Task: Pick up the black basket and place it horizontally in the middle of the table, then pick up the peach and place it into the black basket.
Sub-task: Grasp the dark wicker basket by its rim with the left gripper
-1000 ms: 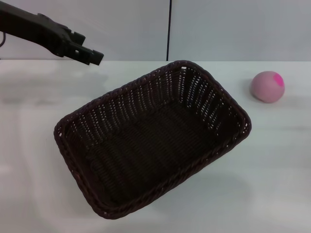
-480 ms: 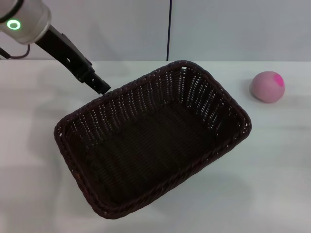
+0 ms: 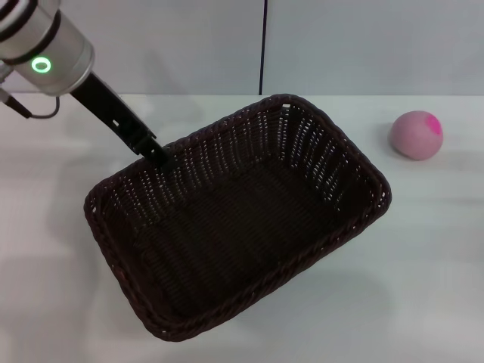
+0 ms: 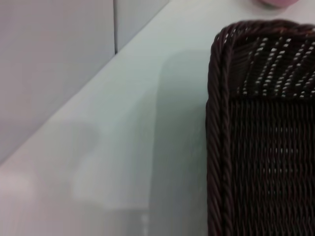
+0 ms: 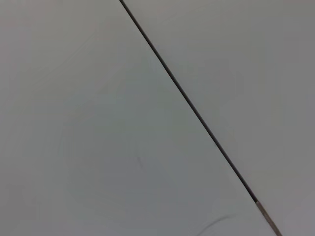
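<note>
The black basket (image 3: 342, 140) lies slanted on the white table (image 3: 431, 257), one corner toward the back, its inside bare. My left gripper (image 3: 157, 153) reaches down from the back left and sits at the basket's far-left rim. The left wrist view shows that braided rim (image 4: 217, 147) close up, with bare table beside it. The peach (image 3: 415, 135), pink with a magenta patch, rests on the table to the right of the basket, apart from it. A sliver of it shows in the left wrist view (image 4: 278, 2). My right gripper is out of view.
A pale wall with a dark vertical seam (image 3: 262, 45) stands behind the table. The right wrist view shows only that wall and its seam (image 5: 192, 105). Bare tabletop lies left, right and in front of the basket.
My left arm has swung down and toward the basket, from above the back left of the table to the basket's far-left rim. The basket and the peach have not moved.
</note>
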You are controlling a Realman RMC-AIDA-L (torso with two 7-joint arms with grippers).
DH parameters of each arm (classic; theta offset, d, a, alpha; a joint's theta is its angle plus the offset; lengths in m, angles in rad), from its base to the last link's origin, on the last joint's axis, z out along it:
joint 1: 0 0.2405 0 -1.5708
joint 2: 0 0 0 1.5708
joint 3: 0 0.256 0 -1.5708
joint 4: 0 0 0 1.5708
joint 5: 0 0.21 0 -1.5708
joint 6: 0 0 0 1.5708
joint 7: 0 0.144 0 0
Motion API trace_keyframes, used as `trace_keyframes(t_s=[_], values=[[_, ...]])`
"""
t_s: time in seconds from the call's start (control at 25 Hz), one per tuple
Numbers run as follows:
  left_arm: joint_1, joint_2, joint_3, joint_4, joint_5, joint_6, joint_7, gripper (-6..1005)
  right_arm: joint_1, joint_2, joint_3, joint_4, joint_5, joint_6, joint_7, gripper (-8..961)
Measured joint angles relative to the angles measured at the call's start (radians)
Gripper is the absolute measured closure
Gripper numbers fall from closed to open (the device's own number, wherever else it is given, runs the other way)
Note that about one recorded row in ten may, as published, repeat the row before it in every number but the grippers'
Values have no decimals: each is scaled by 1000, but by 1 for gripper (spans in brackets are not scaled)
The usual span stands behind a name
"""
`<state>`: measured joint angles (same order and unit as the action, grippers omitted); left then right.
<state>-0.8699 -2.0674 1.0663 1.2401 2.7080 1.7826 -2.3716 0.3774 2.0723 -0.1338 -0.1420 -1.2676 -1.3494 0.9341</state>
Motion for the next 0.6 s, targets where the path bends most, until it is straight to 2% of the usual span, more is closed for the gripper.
trace_keyframes(t_s=[0.16,0.24,0.6], values=[[3,0,0,-43,1,-22,-5,200,0,0,0,-1,1,7,-1,454],[10,0,1,-112,-4,-60,-1,205,0,0,0,-1,1,10,-1,455],[18,0,1,-185,-11,-129,7,251,1,0,2,-3,1,10,0,460]])
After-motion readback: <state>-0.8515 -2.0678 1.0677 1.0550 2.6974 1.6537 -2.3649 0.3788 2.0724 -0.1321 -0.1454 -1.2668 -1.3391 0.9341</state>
